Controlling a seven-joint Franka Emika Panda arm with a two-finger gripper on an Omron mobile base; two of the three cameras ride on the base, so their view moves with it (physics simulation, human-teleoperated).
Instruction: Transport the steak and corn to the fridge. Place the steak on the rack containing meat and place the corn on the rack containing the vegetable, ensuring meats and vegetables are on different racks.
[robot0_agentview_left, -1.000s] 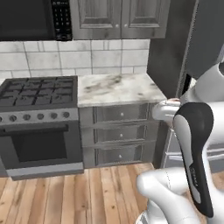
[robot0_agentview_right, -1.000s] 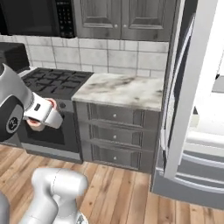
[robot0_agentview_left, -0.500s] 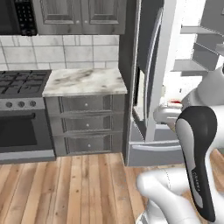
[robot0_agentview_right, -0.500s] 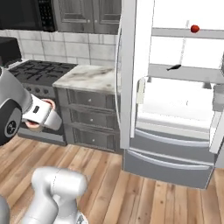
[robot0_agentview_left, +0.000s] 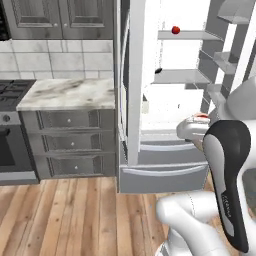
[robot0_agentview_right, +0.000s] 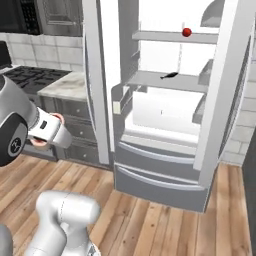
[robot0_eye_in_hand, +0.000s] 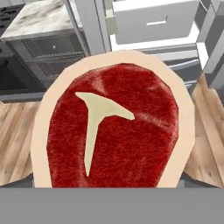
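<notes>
One steak between the fingers, open fridge ahead

A marble-topped counter over dark grey drawers stands left of the hand, with a black stove beyond it, grey wall cabinets above, and wood plank floor below.

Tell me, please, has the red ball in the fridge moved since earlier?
No: the red ball sits on the same top fridge shelf; the views shifted because the base drove.
</notes>
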